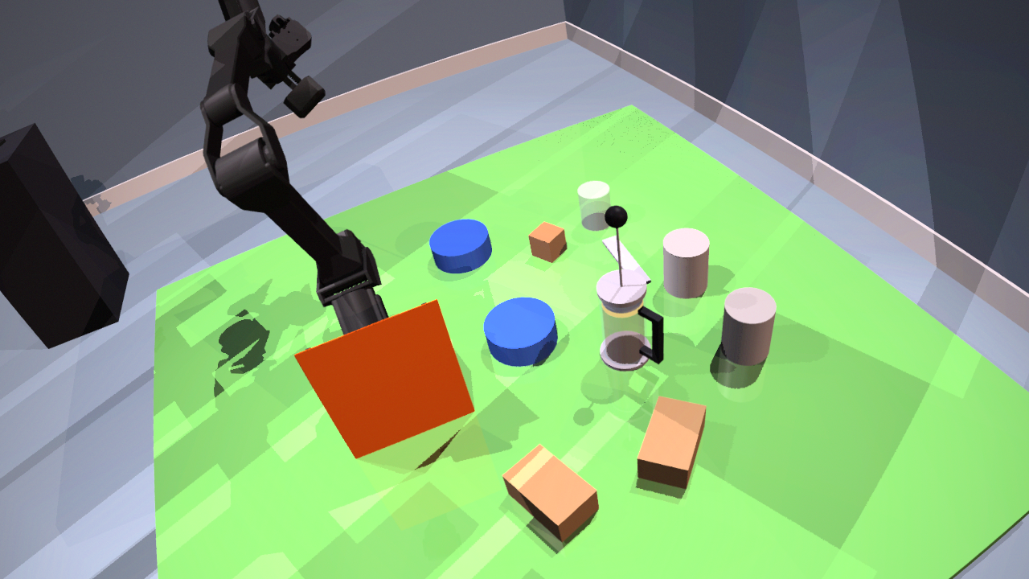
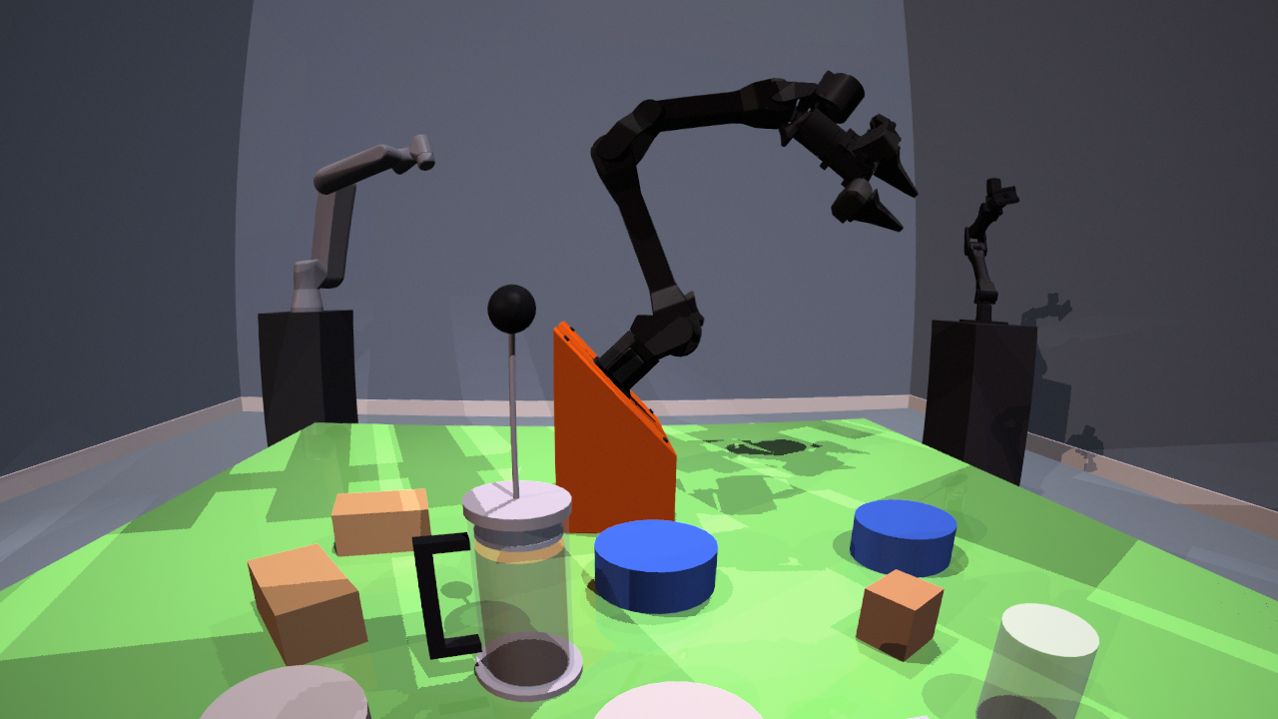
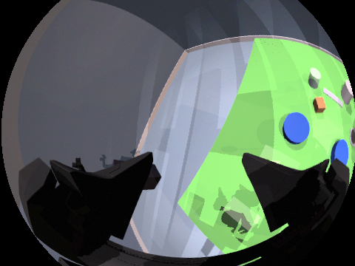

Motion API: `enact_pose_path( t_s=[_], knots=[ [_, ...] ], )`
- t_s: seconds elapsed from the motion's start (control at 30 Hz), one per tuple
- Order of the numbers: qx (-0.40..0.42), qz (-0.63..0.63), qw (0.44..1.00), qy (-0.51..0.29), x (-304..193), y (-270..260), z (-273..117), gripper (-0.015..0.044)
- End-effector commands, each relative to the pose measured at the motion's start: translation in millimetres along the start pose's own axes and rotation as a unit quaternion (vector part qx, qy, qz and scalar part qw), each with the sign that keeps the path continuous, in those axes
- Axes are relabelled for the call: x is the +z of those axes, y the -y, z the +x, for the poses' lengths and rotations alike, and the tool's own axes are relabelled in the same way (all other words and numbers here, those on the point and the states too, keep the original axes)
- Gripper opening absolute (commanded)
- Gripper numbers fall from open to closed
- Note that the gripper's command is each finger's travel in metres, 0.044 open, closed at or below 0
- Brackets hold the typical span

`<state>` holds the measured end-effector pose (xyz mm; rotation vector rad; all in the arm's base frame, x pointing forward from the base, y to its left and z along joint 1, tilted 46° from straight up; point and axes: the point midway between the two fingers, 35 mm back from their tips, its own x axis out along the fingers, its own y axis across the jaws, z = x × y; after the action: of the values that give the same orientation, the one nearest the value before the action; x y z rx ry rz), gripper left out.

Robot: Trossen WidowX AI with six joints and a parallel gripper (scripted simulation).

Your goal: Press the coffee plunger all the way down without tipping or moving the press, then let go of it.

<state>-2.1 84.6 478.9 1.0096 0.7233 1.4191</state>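
Observation:
The glass coffee press (image 1: 624,332) (image 2: 522,581) stands upright on the green mat (image 1: 791,446), with a black side handle. Its plunger rod is fully raised, with the black knob (image 1: 616,215) (image 2: 511,308) high above the lid. My gripper (image 1: 294,68) (image 2: 903,207) (image 3: 199,157) is open and empty. It hangs high in the air, far from the press, over the mat's far edge beyond the blue discs. The press does not show clearly in the wrist view.
My arm rises from an orange wedge base (image 1: 388,374) (image 2: 607,446). Two blue discs (image 1: 460,244) (image 1: 519,330), a small orange cube (image 1: 547,240), a clear cup (image 1: 594,203), two grey cylinders (image 1: 686,261) (image 1: 748,325) and two tan boxes (image 1: 550,489) (image 1: 671,439) surround the press.

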Motion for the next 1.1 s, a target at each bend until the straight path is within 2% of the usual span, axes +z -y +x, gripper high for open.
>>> enact_pose_path(
  t_s=[0.0,0.23,0.5,0.77,1.07],
  knots=[
    [-0.087,-0.054,0.994,0.038,12.2,36.0,49.6,0.0440],
    [-0.212,-0.111,0.967,0.087,61.3,110.5,97.7,0.0440],
    [-0.327,-0.123,0.929,0.124,130.9,206.9,93.8,0.0440],
    [-0.416,-0.092,0.889,0.169,189.3,294.8,33.1,0.0440],
    [-0.479,-0.057,0.851,0.209,219.9,376.3,-76.4,0.0440]
  ],
)
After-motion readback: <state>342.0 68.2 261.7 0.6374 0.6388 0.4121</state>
